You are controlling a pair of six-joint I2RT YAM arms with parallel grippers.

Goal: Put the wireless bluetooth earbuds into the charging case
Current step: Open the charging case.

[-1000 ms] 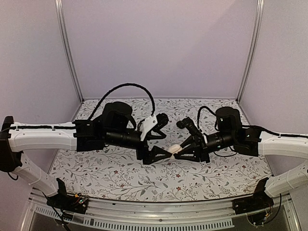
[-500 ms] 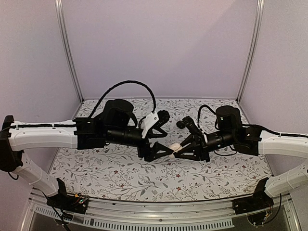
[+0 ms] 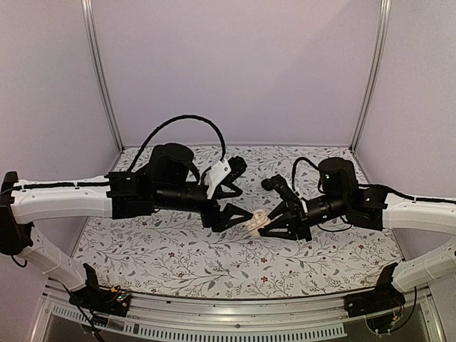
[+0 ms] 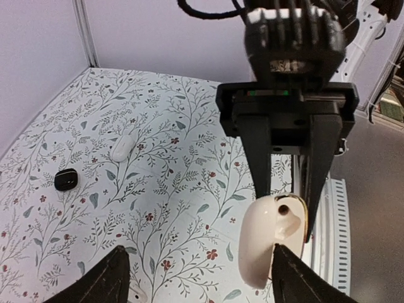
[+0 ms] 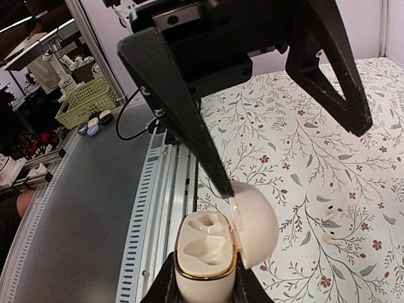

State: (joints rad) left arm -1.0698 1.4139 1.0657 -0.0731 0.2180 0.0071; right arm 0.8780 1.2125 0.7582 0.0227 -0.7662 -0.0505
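Charging case [image 5: 203, 251] (lid open) sits clamped in the right gripper [image 5: 205, 281].

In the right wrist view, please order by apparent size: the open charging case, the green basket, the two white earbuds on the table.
1. The charging case, though nearest the camera.
2. The green basket, far away, so true size is unsure.
3. The white earbuds; the two look alike.

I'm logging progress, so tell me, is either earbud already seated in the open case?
No, both wells of the open charging case show empty, and two white earbuds lie on the table.
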